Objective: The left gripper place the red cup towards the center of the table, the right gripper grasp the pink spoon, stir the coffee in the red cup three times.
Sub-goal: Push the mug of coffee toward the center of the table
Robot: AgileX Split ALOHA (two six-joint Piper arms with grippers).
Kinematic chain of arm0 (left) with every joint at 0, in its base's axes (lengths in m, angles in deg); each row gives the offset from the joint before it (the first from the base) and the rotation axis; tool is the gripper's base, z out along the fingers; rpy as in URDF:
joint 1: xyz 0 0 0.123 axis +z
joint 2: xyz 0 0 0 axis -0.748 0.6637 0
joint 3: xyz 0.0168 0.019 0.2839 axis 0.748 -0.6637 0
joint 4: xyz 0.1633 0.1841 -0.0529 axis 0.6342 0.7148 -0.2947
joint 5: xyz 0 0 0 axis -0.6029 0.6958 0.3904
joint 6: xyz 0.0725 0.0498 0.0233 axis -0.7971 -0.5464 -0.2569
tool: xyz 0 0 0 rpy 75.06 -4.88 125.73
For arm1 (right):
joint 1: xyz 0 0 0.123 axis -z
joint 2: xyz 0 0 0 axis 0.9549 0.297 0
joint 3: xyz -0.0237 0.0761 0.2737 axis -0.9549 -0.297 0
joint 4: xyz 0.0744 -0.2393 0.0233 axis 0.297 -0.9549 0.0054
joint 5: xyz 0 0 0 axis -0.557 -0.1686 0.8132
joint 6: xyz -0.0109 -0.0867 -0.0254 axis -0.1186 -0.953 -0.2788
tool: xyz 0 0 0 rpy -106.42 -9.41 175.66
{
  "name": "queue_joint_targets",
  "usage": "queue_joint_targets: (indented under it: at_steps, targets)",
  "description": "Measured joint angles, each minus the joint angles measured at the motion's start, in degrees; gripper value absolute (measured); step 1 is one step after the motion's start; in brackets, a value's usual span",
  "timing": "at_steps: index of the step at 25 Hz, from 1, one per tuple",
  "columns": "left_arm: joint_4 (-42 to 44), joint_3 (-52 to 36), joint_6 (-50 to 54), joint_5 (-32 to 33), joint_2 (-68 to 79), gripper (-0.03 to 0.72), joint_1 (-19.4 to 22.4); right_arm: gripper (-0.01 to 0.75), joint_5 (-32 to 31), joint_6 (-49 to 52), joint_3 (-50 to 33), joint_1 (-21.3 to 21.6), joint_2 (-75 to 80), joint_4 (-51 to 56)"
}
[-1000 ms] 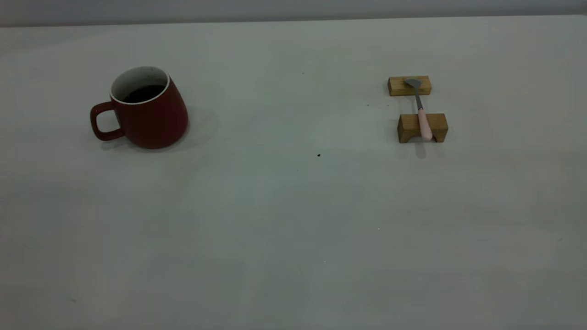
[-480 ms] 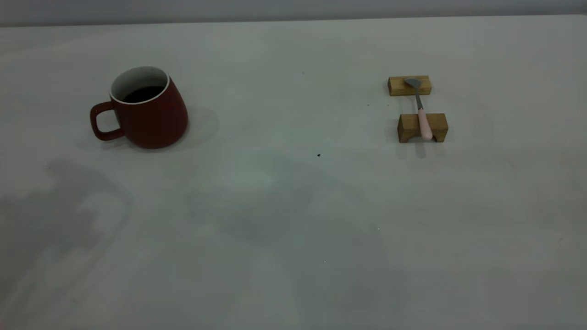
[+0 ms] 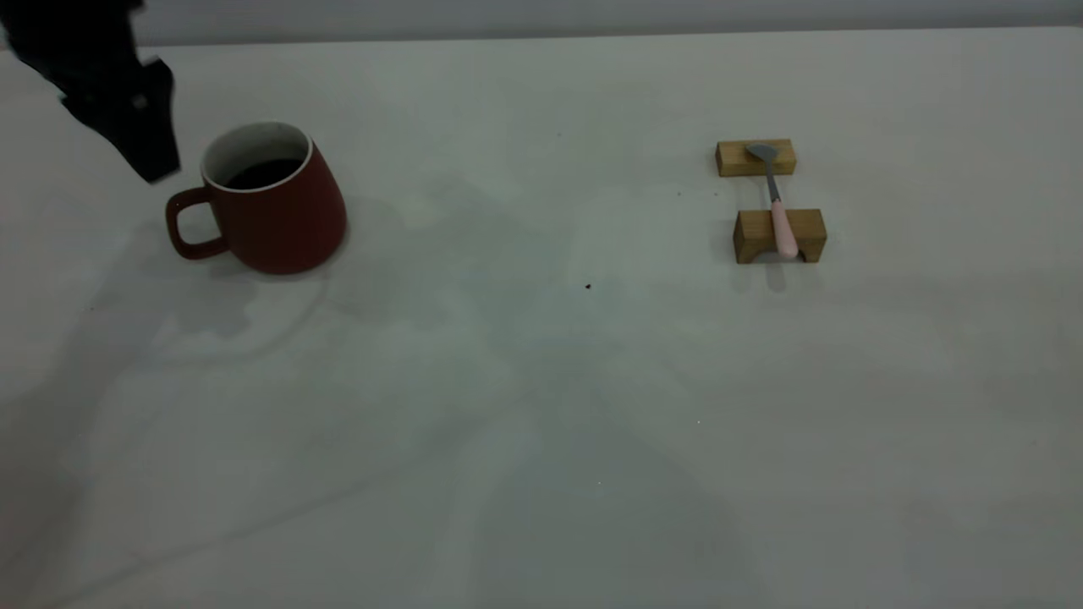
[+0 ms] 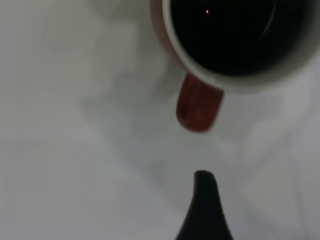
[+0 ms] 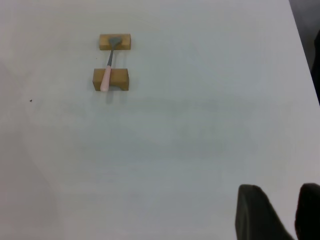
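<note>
The red cup [image 3: 271,211] stands upright at the table's [image 3: 541,381] left, its handle [image 3: 188,224] pointing left, with dark coffee [image 3: 264,172] inside. My left gripper [image 3: 148,156] hovers just left of and above the cup, holding nothing. In the left wrist view one black finger [image 4: 204,200] points at the cup's handle [image 4: 198,107], and coffee [image 4: 225,30] fills the cup; no second finger shows beside it. The pink spoon [image 3: 780,222] lies across two wooden blocks at the right. My right gripper [image 5: 288,200] sits far from the spoon [image 5: 105,79], slightly open and empty.
The far tan block [image 3: 755,158] carries the spoon's bowl and the near block [image 3: 779,235] its pink handle. A tiny dark speck [image 3: 588,287] lies mid-table. The table's far edge meets a grey wall [image 3: 541,17].
My left gripper has come into the exterior view at the upper left, beside the cup. Arm shadows have spread over the table. Cup and spoon have not moved.
</note>
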Motion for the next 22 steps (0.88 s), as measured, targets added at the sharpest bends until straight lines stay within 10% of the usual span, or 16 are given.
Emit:
queue_joint_targets:
  at_steps: [22]
  targets:
    - [3.9,1.5,-7.8,-10.6,9.8,0.566,0.0,0.238,0.0,0.0,0.0,0.0,0.0,0.0]
